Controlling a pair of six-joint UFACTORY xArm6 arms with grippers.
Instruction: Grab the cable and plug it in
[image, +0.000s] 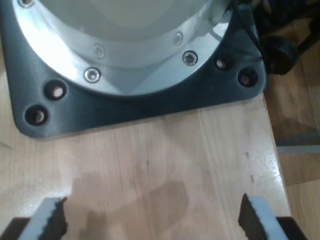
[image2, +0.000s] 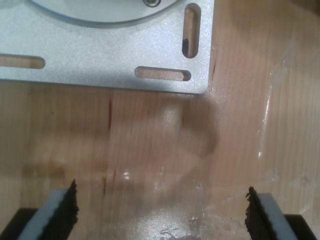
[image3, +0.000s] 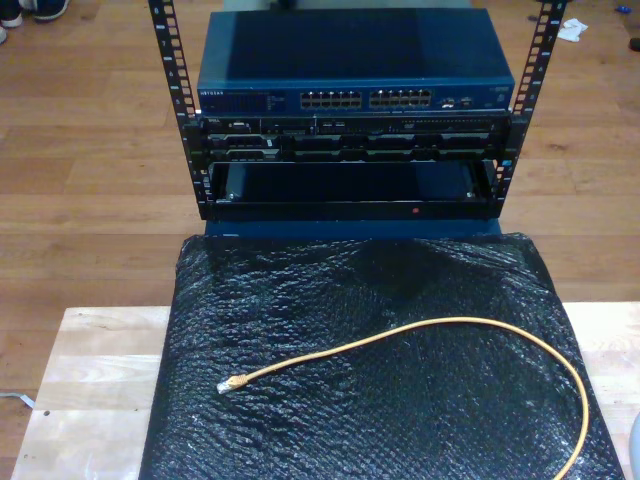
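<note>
Task not yet begun. The cable (image3: 440, 335) lies loose on a black sheet (image3: 380, 290) covering the table (image3: 95, 370). Its clear plug (image3: 227, 385) rests toward the exterior view's left, pointing that way. From the plug the cable rises in a shallow arc toward the exterior view's right, then bends down and runs off the lower edge. The long axis near the plug therefore runs roughly across the table, side to side, not toward the rack.

The rack (image3: 350, 120) stands beyond the sheet, well apart from the plug. A switch (image3: 355, 75) in it presents a row of ports (image3: 368, 99) facing the table.

My first gripper (image: 152, 217) is spread wide with nothing between its pads, over bare wood beside a dark base plate (image: 140, 107). My second gripper (image2: 161, 212) is likewise wide apart and empty, over wood beside a slotted metal plate (image2: 100, 60).

Neither wrist view includes the cable, so which arm is nearer cannot be told. Judgement: the plug end must be approached across its axis, then turned toward the ports.
</note>
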